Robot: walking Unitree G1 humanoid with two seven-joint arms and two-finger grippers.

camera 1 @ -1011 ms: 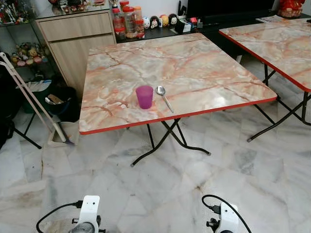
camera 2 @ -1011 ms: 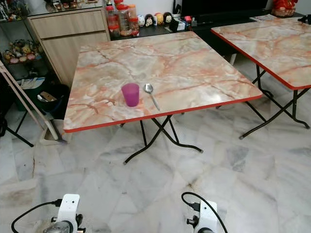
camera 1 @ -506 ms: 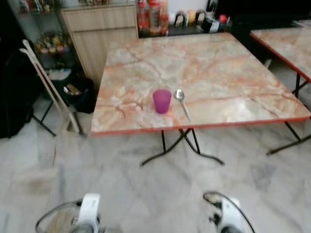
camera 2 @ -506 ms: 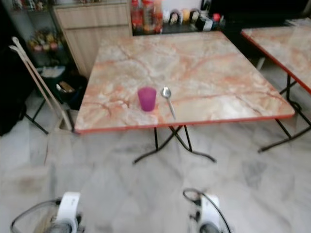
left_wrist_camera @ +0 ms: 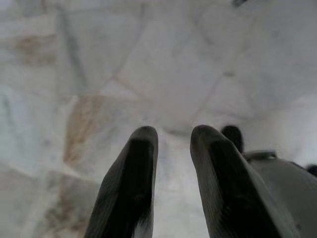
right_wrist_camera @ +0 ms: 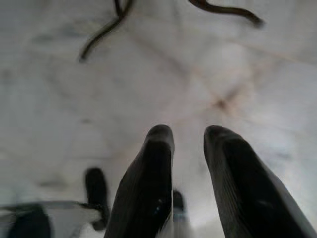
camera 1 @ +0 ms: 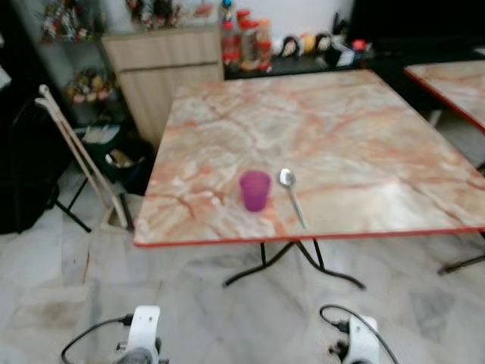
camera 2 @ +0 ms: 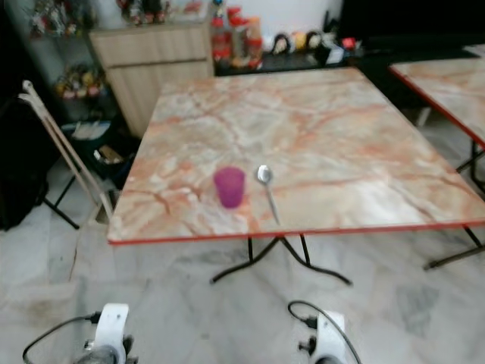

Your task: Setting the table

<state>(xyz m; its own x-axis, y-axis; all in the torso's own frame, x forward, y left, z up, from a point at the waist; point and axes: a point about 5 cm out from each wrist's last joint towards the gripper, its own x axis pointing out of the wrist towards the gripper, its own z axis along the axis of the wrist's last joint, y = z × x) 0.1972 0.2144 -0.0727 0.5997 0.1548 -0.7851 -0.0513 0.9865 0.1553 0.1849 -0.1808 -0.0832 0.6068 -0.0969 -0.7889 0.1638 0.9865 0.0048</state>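
A purple cup (camera 1: 255, 189) stands upright near the front edge of a marble-patterned folding table (camera 1: 364, 136) with a red rim. A metal spoon (camera 1: 292, 195) lies just to its right, bowl away from me. Both arms hang low in front of me, well short of the table, the left arm (camera 1: 142, 334) and the right arm (camera 1: 362, 341). In the wrist views, the left gripper (left_wrist_camera: 173, 136) and the right gripper (right_wrist_camera: 190, 134) point at the marble floor. Each has its fingers slightly apart with nothing between them.
A second, similar table (camera 1: 455, 83) stands to the right. Behind the table are a wooden cabinet (camera 1: 163, 68) and a low shelf with jars (camera 1: 246, 42). White poles (camera 1: 79, 159) lean at the left beside dark bags. Black table legs (camera 1: 295, 262) spread over the floor.
The camera has moved: the table now sits lower and further right in the picture, and looks closer. Cup and spoon keep their places on it. Both arms still hang.
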